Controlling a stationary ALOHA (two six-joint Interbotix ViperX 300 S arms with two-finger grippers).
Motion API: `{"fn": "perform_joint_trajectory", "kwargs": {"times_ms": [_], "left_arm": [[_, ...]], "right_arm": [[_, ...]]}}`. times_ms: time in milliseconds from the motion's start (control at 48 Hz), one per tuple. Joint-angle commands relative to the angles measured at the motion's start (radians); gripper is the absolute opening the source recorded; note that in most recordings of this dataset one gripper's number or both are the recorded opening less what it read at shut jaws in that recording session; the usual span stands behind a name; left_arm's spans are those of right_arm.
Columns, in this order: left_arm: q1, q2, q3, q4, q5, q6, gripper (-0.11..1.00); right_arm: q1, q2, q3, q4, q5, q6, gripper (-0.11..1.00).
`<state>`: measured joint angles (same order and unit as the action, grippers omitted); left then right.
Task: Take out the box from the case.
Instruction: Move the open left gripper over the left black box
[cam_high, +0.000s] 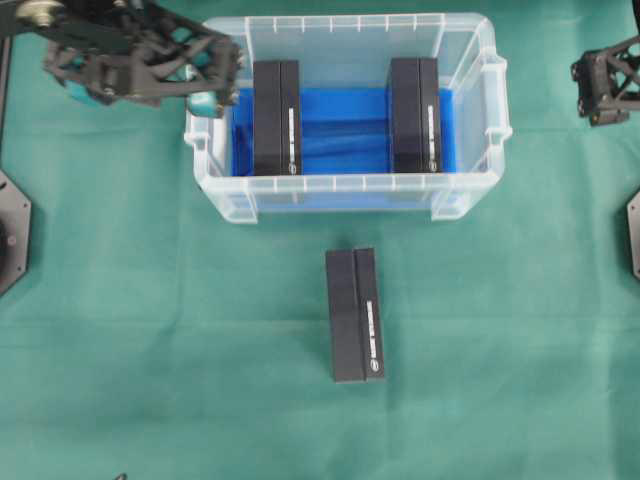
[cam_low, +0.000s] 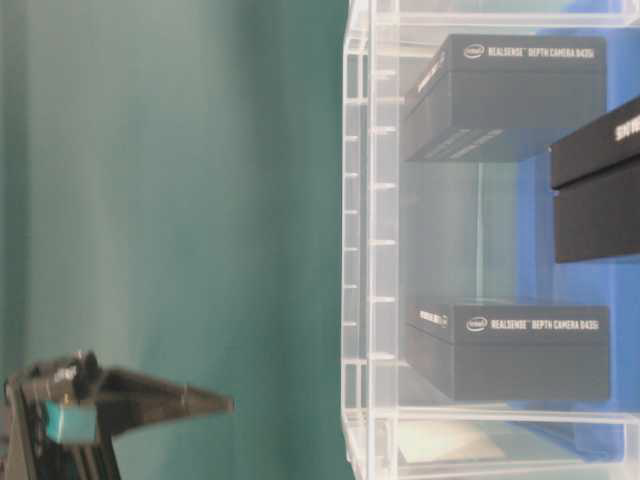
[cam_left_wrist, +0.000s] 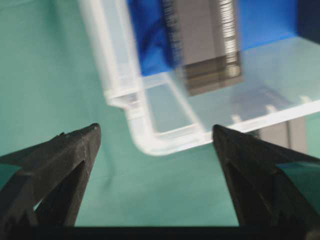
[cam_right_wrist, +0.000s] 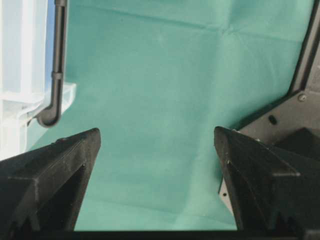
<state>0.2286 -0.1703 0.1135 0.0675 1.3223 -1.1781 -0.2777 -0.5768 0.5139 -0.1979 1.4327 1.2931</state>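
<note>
Left pincer (cam_left_wrist: 156, 137) spread wide, empty, over the case's (cam_high: 350, 190) left rim. Right pincer (cam_right_wrist: 157, 137) likewise wide, empty, well apart at right. Two boxes stand in the case, left (cam_high: 276, 118) and right (cam_high: 414, 115); a third box (cam_high: 355, 315) lies on the green surface (cam_high: 150, 330) in front. Wrist view blurred, likely the near corner.

A green cloth (cam_high: 150, 330) is covering the whole work surface, reaching every edge of the overhead view. Faint creases are running across it, and soft, even light is falling from above, leaving only weak shadows. Dark mounting plates (cam_high: 12, 235) are sitting at the left and right edges of the cloth. In the table-level view the same green is filling the backdrop (cam_low: 180, 180).
</note>
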Motion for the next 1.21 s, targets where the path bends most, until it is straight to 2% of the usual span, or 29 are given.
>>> {"fn": "perform_joint_trajectory", "kwargs": {"times_ms": [0,271,521,688,1188], "left_arm": [[-0.006,0.023,-0.071,0.006,-0.006,0.000,0.92],[-0.008,0.143,-0.209,0.008,-0.005,0.002,0.92],[-0.011,0.204,-0.288,0.008,0.041,0.002,0.92],[-0.011,0.210,-0.296,0.008,0.089,0.002,0.92],[-0.011,0.216,-0.287,0.012,0.077,0.002,0.92]], "right_arm": [[-0.003,-0.003,-0.008,-0.005,-0.003,-0.008,0.90],[-0.003,-0.003,-0.006,-0.005,-0.005,-0.012,0.90],[-0.003,-0.003,-0.006,-0.005,-0.014,-0.012,0.90],[-0.003,-0.003,-0.006,-0.005,-0.014,-0.012,0.90],[-0.003,0.002,-0.008,-0.005,-0.020,-0.011,0.90]]}}
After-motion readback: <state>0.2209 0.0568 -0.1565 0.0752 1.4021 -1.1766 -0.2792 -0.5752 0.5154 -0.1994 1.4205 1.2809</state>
